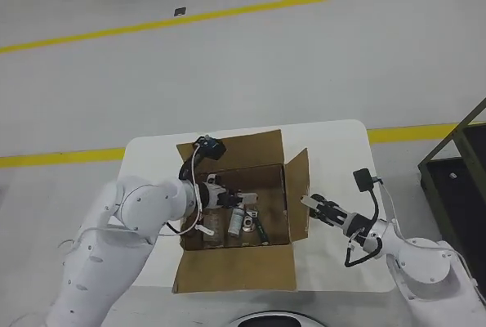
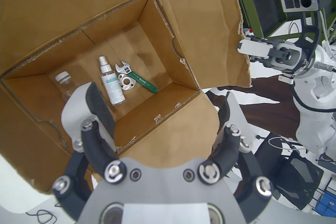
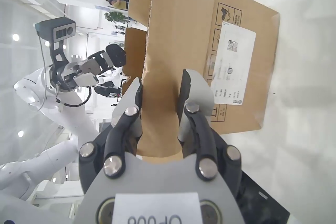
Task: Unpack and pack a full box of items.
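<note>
Left gripper [image 2: 160, 109] spread wide, hovering above the open box [image 2: 162, 33] on the table [image 1: 341, 139]. On the box floor lie a spray bottle [image 2: 111, 86], wrench [image 2: 139, 79] and jar [image 2: 63, 83]. Right gripper [image 3: 161, 83] is part-open at the side flap [image 3: 178, 25]. Risk: flap swings inward, or wide fingers snag the box wall.

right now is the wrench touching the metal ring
Touching: the left wrist view shows the ring lying against the wrench, overlapping its neck.

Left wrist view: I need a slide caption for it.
Open left gripper hovers above the open cardboard box containing a spray bottle, clear jar, wrench and metal flange.
</note>
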Controlling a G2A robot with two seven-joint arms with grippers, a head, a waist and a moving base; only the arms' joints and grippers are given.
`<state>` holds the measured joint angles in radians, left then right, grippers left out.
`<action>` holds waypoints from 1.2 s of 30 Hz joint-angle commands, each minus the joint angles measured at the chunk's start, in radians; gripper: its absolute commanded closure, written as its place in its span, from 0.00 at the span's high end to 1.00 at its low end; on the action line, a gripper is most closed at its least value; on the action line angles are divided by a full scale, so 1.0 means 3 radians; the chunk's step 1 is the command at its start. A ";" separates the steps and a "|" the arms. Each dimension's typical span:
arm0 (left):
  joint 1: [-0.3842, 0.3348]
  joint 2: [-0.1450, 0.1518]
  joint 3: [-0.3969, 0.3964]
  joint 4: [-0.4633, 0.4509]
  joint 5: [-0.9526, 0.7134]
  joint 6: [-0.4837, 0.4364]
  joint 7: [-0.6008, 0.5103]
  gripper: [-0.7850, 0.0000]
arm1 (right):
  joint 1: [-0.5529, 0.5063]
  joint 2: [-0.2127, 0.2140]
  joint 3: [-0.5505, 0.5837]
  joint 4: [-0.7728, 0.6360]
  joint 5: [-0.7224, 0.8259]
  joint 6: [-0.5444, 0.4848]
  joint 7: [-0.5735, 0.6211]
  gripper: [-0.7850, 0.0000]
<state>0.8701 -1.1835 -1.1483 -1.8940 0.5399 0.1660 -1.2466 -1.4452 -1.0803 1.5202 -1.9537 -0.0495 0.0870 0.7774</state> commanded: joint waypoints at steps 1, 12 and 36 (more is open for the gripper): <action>0.0012 0.0008 -0.0026 -0.0050 -0.0003 -0.0013 0.0001 1.00 | -0.0001 0.0006 0.0004 0.0010 -0.0041 0.0005 0.0021 0.07; -0.0012 0.0051 -0.0114 -0.0133 0.0070 0.0033 -0.0068 1.00 | -0.0049 0.0017 0.0201 -0.0008 0.0200 0.0136 -0.0103 0.00; -0.0012 0.0051 -0.0114 -0.0133 0.0070 0.0033 -0.0068 1.00 | -0.0079 0.0171 0.1003 0.0258 0.0079 -0.0449 0.0536 0.00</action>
<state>0.8666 -1.1683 -1.1826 -1.9340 0.5609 0.1759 -1.2672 -1.4752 -1.0300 1.8195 -1.8820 -0.0245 -0.0465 0.9397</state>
